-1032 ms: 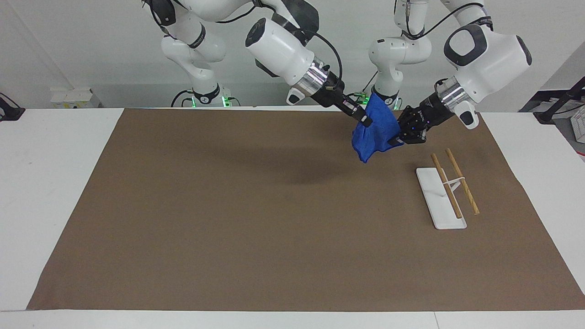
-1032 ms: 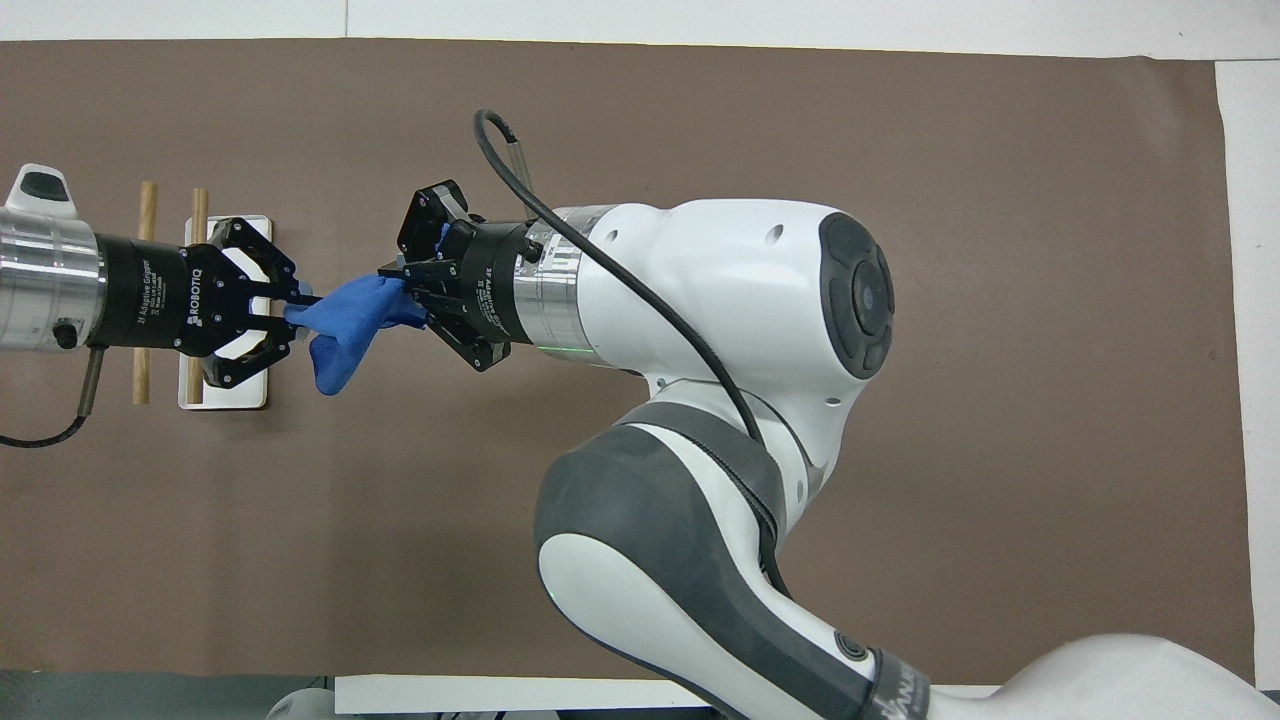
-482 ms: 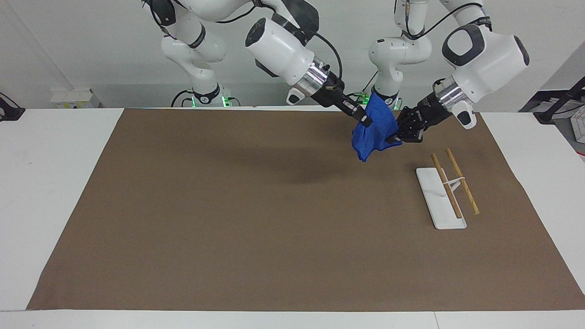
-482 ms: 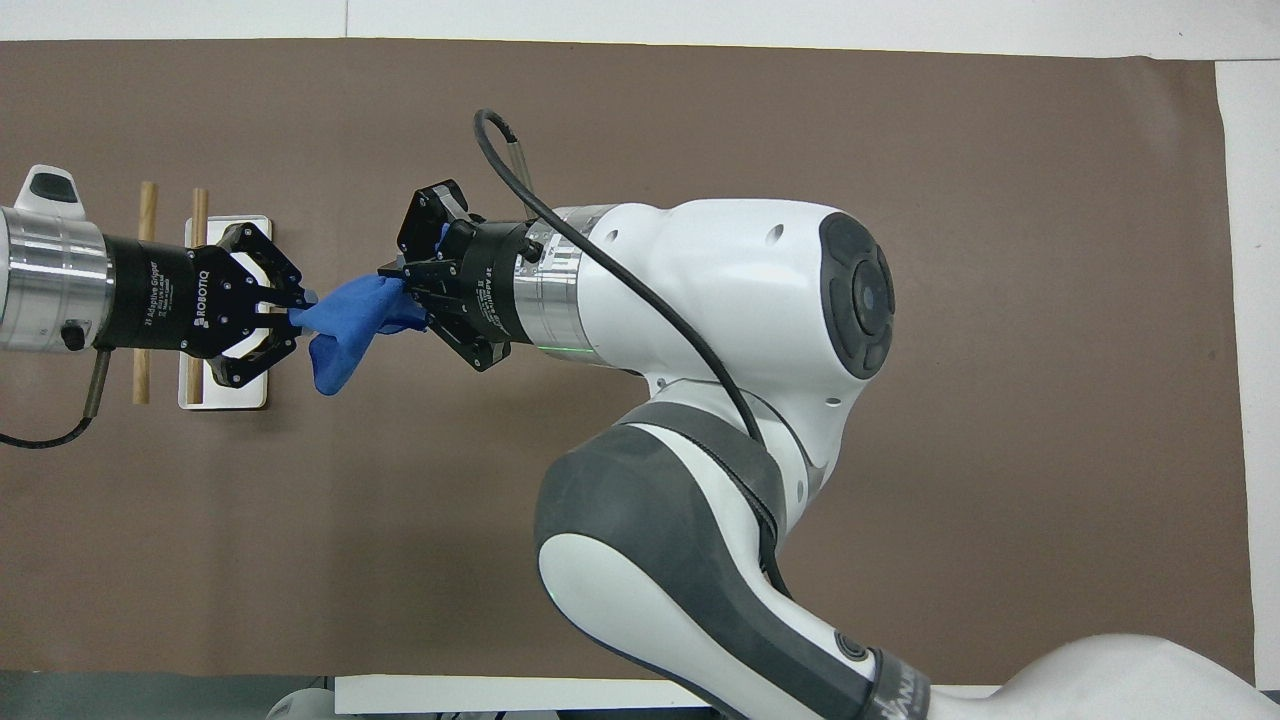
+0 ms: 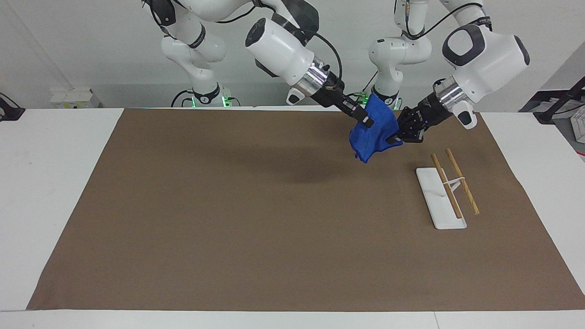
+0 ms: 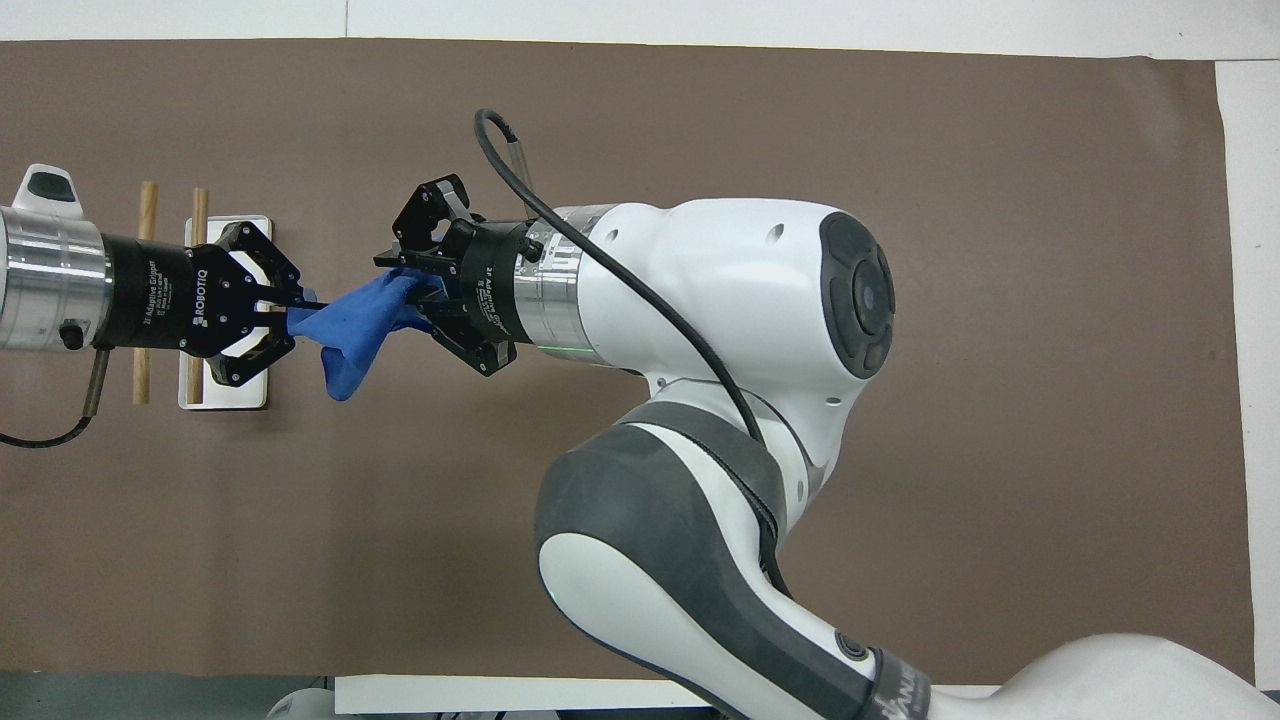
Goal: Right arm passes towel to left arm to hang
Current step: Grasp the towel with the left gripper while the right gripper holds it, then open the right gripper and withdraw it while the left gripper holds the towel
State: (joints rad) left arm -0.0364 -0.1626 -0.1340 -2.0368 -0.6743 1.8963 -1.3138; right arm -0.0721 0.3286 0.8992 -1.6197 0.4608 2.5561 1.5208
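Observation:
The royal-blue towel point(image 5: 372, 135) hangs bunched in the air between both grippers, over the brown mat about midway out from the robots' edge. My left gripper point(image 5: 392, 138) is shut on one end of it, seen also in the overhead view point(image 6: 300, 312). My right gripper point(image 5: 365, 121) is at the towel's other end point(image 6: 355, 320). In the overhead view the right gripper point(image 6: 405, 295) has its fingers spread a little, with the cloth still lying between them. A loose fold of the towel droops below both grippers.
A white rack base point(image 5: 428, 185) with two wooden dowels point(image 5: 462, 185) stands on the mat toward the left arm's end, about as far from the robots as the towel. In the overhead view the left gripper partly covers this base point(image 6: 225, 395). My two arms' green-lit bases stand at the table's edge.
My left gripper closed onto the towel's end. My right gripper's fingers have spread slightly, and the towel has sagged and shifted a little.

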